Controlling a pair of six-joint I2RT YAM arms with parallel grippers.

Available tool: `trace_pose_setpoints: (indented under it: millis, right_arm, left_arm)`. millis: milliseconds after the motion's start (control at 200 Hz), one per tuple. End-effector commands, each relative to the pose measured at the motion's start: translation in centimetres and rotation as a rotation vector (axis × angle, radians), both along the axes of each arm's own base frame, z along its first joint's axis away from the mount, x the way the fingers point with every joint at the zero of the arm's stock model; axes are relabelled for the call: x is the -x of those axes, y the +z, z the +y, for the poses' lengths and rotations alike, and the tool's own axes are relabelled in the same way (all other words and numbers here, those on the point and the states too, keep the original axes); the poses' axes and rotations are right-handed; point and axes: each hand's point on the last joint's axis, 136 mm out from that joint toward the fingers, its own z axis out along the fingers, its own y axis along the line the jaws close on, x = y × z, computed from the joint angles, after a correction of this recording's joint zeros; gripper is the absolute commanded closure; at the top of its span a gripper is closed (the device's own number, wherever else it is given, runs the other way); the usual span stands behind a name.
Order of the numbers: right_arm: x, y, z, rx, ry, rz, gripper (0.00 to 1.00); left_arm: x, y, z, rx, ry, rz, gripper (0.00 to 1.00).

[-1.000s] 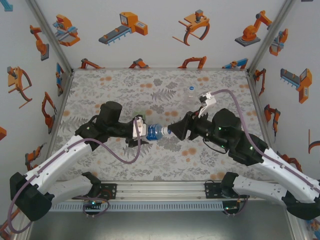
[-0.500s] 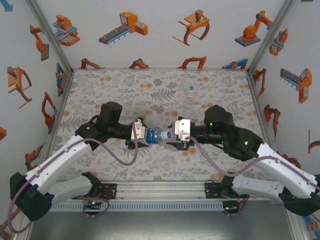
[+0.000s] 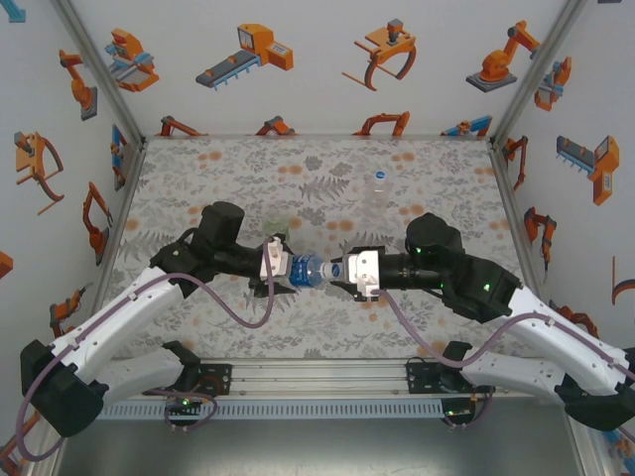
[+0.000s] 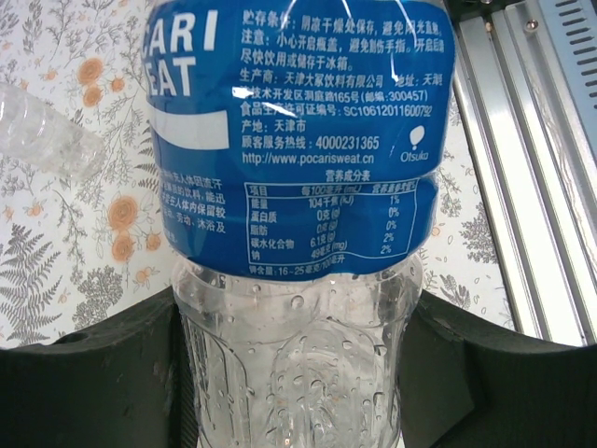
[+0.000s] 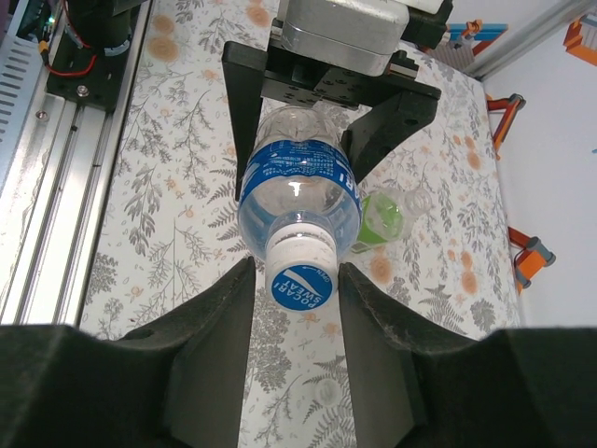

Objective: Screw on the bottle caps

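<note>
The bottle with the blue label band is held level above the cloth between the two arms. My left gripper is shut on its clear ribbed lower body, one black finger on each side. The bottle cap, white with a blue top, sits on the neck facing my right wrist camera. My right gripper has closed in round the cap, its fingers still part open beside it. The green-tinted bottle lies on the cloth behind, also seen at the bottle.
A clear bottle with a pale cap stands upright on the floral cloth at the back right. The aluminium rail with both arm bases runs along the near edge. Printed walls close in the left, back and right sides.
The right wrist has rolled round, bringing its white camera housing to the top. Its jaws have narrowed around the cap. The left arm and the bottle have stayed put.
</note>
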Motion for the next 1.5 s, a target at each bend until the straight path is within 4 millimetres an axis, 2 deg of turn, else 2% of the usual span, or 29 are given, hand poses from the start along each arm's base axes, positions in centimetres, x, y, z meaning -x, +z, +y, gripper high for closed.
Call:
trace_pose_setpoints:
  millis: [0,381,531,661,781,946,1036,1132,1232,1357,1497]
  right_arm:
    - [0.4,-0.5,0.3,0.005,0.030,-0.001,0.60]
    - [0.0,-0.7,0.3,0.022,0.009,0.014,0.58]
    - [-0.2,-0.8,0.3,0.027,-0.003,0.011,0.64]
    - [-1.2,-0.9,0.3,0.022,-0.082,0.074,0.77]
    - [-2.9,-0.6,0.5,-0.034,-0.229,0.264,0.84]
    - [-6.3,-1.1,0.3,-0.188,-0.527,0.653,1.00]
    - [-8.3,-2.0,-0.8,-0.300,-0.727,0.878,1.00]
    - [-9.1,-2.7,-1.6,-0.416,-0.850,1.114,1.00]
    - [-9.9,-5.1,-3.6,-0.531,-1.052,1.379,1.00]
    - [-9.5,-6.1,-3.2,-0.610,-1.056,1.605,1.00]
    - [-9.3,-5.7,-2.5,-0.584,-1.032,1.619,1.00]
  left_arm:
    - [0.4,1.5,-0.2,0.035,-0.035,-0.027,1.00]
    - [0.4,1.5,-0.2,0.036,-0.037,-0.028,1.00]
    - [0.4,1.5,-0.2,0.035,-0.036,-0.028,1.00]
    - [0.4,1.6,-0.2,0.037,-0.031,-0.031,1.00]
    - [0.0,1.7,-0.1,0.034,-0.012,-0.040,1.00]
    - [-0.5,1.8,0.0,0.032,0.013,-0.043,1.00]
    - [-0.7,1.8,0.0,0.031,0.024,-0.045,1.00]
    - [-0.8,2.0,0.0,0.036,0.036,-0.051,1.00]
    - [-1.0,2.1,0.0,0.041,0.046,-0.054,1.00]
    - [-1.0,2.1,-0.1,0.043,0.047,-0.048,1.00]
    - [-1.0,2.1,-0.2,0.047,0.042,-0.043,1.00]
